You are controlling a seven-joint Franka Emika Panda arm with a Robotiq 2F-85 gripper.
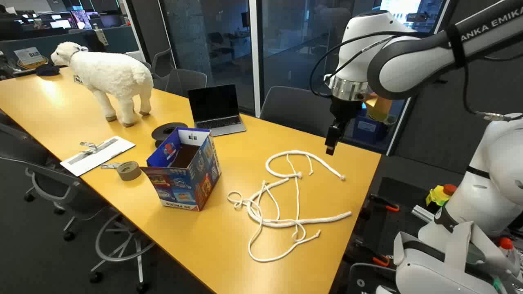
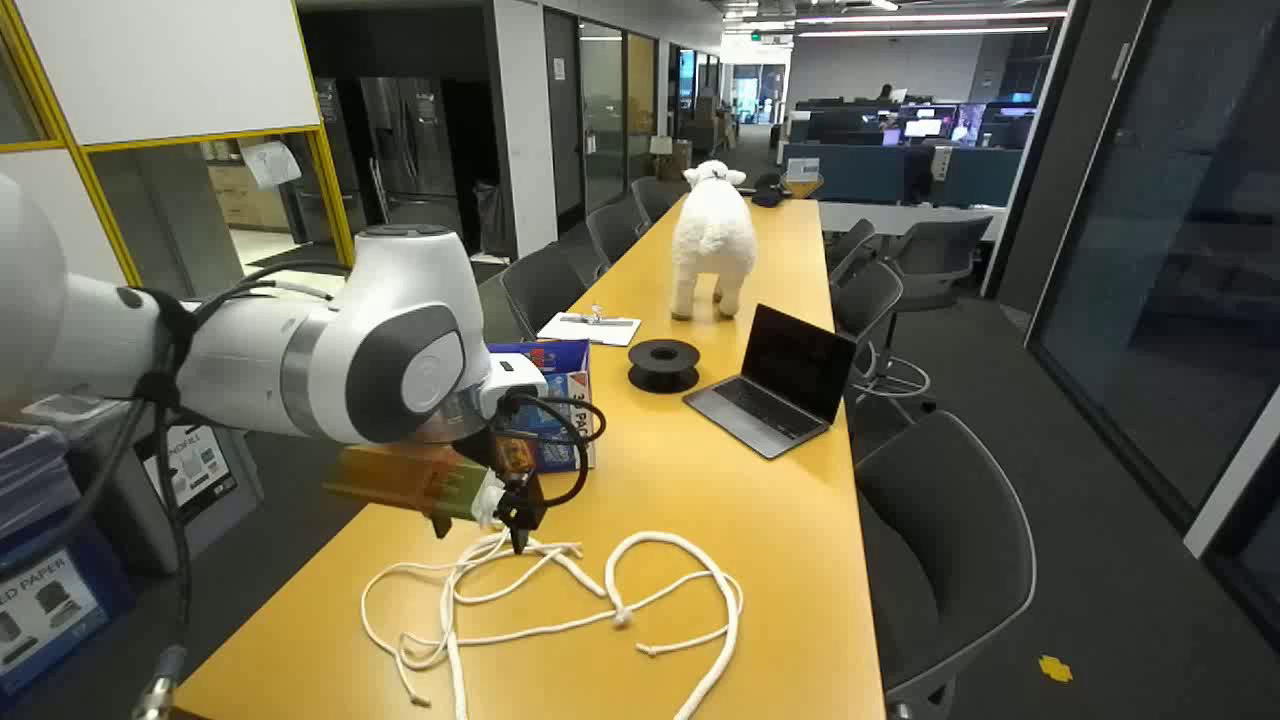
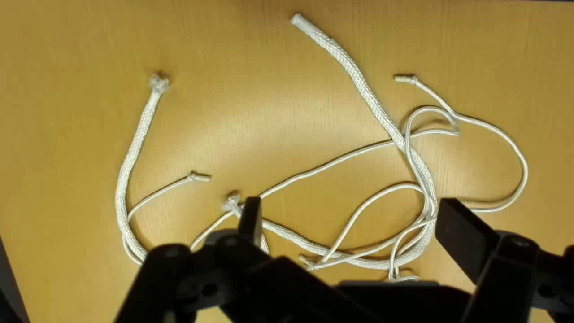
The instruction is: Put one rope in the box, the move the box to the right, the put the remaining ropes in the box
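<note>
So, at far left in an exterior view, a fluffy white toy sheep (image 1: 106, 73) stands on the long yellow bench (image 1: 245, 163). Next along, a flat white panel (image 1: 83, 162) with a grey band lies near the edge, a roll of tape (image 1: 129, 171) sitting just beside it. Then a black spool (image 1: 159, 132) peeks out from behind the box (image 1: 179, 188), and what a colourful box it is: blue inside, printed pictures all over, top open with flaps standing up, lettering upside down along the lower front. Its floor is hidden from us. Just beyond, a laptop (image 1: 218, 108) sits open, screen dark. On to the ropes (image 1: 312, 221), white and loose on the bench, apart from the box: one thick length curls like a C, another sweeps out in a broad arc, and thinner ones loop and cross over. Above them hangs the end effector (image 3: 350, 217), released, its two fingers spread wide over the tangle in the wrist view. And at far right, the white arm (image 1: 408, 77) extends over the bench, a white headset (image 1: 433, 277) lying near its base.
</note>
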